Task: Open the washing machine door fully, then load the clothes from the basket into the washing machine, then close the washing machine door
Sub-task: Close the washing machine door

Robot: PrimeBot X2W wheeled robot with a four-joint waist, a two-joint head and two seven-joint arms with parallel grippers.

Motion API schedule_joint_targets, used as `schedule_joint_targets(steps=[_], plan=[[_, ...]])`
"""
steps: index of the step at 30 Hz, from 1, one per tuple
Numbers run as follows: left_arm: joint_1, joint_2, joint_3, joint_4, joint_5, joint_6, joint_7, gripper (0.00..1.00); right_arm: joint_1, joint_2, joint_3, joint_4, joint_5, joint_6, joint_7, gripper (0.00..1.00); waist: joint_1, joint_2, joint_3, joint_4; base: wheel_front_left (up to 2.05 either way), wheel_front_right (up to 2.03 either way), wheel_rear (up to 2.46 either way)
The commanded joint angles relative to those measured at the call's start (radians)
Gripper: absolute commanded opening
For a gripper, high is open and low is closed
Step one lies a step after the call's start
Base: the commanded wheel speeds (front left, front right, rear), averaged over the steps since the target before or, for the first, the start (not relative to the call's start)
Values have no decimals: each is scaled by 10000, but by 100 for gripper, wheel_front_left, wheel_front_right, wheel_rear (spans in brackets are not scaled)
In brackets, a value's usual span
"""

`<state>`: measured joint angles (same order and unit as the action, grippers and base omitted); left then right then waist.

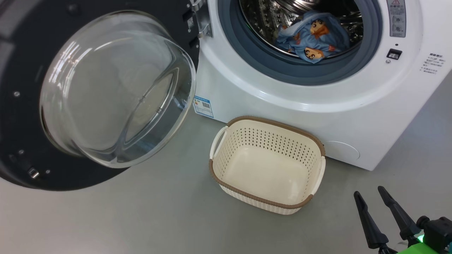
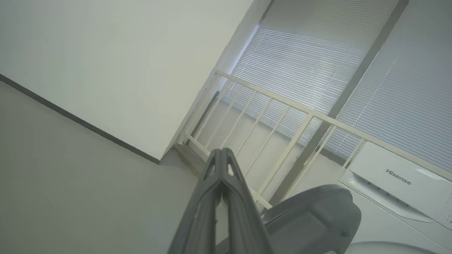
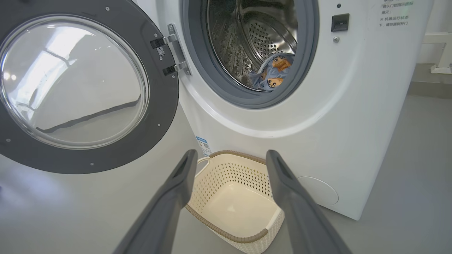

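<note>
The washing machine stands with its door swung wide open to the left. The light-blue clothes lie inside the steel drum. The cream basket sits on the floor before the machine with nothing in it. My right gripper is open at the lower right, short of the basket and holding nothing. My left gripper is shut on nothing, aimed at a wall corner and a railing, with the dark back of the door just beyond it.
Grey floor spreads around the basket and under the open door. In the left wrist view a white railing and window blinds stand behind the machine's top. A blue energy label marks the machine's lower left front.
</note>
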<state>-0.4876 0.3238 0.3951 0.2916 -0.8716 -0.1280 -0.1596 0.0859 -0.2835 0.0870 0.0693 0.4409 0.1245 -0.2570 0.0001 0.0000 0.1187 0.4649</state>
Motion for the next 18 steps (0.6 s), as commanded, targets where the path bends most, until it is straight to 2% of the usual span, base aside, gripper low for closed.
schedule_joint_targets(steps=[1,7,14,18], plan=[[-407,733,286,1,-225,-24,184,0,-70,-140,213,-277,-70,62,-48,100,-1,0,85,-74,0,0,0],[-1092,2035,-72,2227,-1680,-25,1773,0,-242,-216,214,-292,-64,62,-48,100,-1,0,289,-263,0,0,0],[-1712,2618,-329,3693,-2969,-26,3506,0,-237,-257,165,-325,-66,62,-48,100,-1,0,414,-318,0,0,0],[-1925,2794,-644,4276,-3464,-26,4900,0,-278,-298,154,-336,-67,62,-48,100,-1,0,455,-354,0,0,0]])
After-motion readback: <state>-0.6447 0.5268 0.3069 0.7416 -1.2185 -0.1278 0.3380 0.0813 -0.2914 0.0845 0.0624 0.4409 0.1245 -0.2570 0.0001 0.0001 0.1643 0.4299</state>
